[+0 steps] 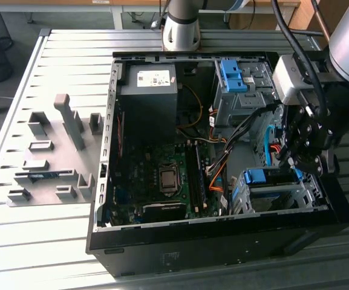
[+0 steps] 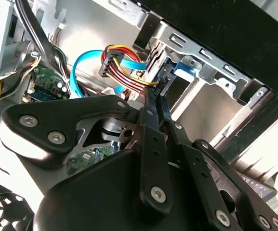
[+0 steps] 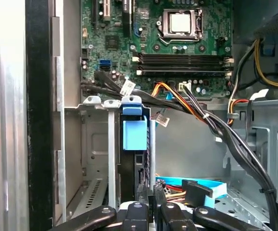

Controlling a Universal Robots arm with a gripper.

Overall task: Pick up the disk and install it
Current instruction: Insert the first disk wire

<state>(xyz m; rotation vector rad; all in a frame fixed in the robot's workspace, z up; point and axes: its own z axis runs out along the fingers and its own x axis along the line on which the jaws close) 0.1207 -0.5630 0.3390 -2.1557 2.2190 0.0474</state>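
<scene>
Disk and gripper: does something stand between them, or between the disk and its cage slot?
Nothing visible does. In the first wrist view the disk sits on edge inside the cage, and the gripper is right at its edge. The cables lie beside the gripper, not between.

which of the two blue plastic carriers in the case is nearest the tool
The blue plastic carrier in the metal drive cage at the case's front corner, right beside the tool. The other blue plastic carrier sits in the far cage by the arm's base.

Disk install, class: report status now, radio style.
Gripper low at the drive cage, fingers together. Disk upright in cage slot. Cables close beside.
</scene>
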